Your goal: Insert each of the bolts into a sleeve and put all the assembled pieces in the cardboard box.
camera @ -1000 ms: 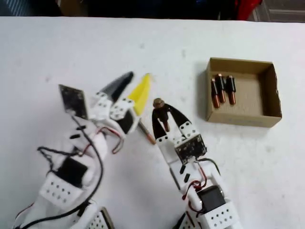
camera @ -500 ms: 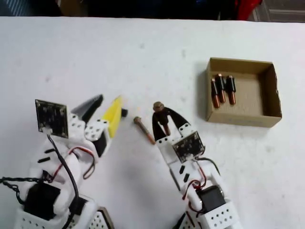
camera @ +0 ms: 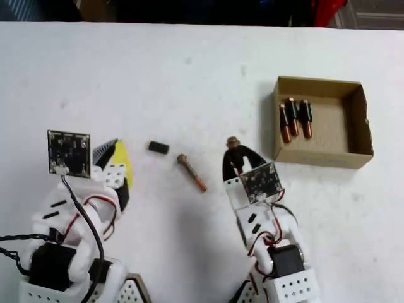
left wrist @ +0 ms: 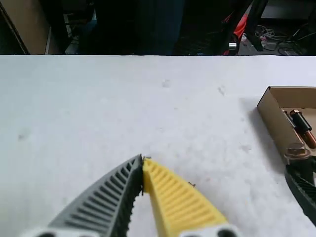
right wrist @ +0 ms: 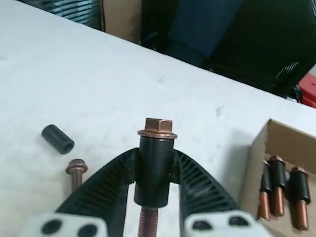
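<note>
R gripper (right wrist: 154, 160): black fingers clamped on the black sleeve of the held piece (right wrist: 154, 173), bolt already through it. Long axis in line w/ the gripper. Copper hex head (right wrist: 158, 127) points away from wrist, twd far side of table (camera: 189, 63); shank end sticks out twd wrist. Piece sits just beside near-left corner of cardboard box (camera: 315, 156).

L gripper (left wrist: 142, 162): grey + yellow fingers together, nothing between them, tips low over the table, left of the loose parts.

Between the arms: loose bolt (camera: 191, 172) lies flat, axis diagonal, head far-left, tip near-right. Loose sleeve (camera: 158, 148) on its side, near bolt head but apart from it, axis approx left-right.

In box: three assembled pieces (camera: 293, 118) side by side by left wall, heads far, copper shanks near.

Hard to see: loose bolt's shank runs behind R finger in right wrist view; box cut off at frame edge in both wrist views. Can't tell if held piece is clear of the table.
</note>
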`<action>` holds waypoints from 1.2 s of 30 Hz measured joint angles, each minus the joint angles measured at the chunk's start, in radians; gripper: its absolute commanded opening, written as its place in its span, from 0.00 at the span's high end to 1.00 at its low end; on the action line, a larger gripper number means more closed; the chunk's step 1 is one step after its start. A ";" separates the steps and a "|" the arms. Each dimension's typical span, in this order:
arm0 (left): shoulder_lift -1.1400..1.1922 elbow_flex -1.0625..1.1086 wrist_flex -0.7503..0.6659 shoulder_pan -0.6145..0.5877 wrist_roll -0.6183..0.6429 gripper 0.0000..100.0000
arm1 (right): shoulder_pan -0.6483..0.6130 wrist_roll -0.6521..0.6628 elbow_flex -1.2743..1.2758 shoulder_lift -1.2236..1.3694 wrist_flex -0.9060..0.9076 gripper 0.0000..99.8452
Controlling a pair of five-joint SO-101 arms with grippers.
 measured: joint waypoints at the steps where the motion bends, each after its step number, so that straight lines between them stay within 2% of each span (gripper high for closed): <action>1: -0.002 0.000 0.015 -0.002 0.000 0.98 | 0.008 0.000 -0.011 0.000 0.015 0.98; 5: -0.086 0.000 0.074 -0.006 -0.005 0.98 | 0.032 0.002 -0.034 0.000 0.048 0.98; 8: -0.172 -0.005 0.104 -0.008 -0.008 0.98 | 0.028 0.058 -0.035 0.000 0.051 0.98; 14: -0.204 -0.017 0.160 -0.009 -0.008 0.98 | 0.040 0.084 -0.040 -0.002 0.075 0.98; 24: -0.377 0.118 0.192 -0.097 -0.051 0.98 | 0.163 0.089 -0.114 -0.002 0.129 0.98; 31: -0.379 0.270 0.190 -0.097 -0.055 0.98 | 0.264 0.089 -0.287 -0.002 0.301 0.98; 36: -0.379 0.431 0.098 -0.097 -0.055 0.98 | 0.299 0.089 -0.416 0.094 0.342 0.98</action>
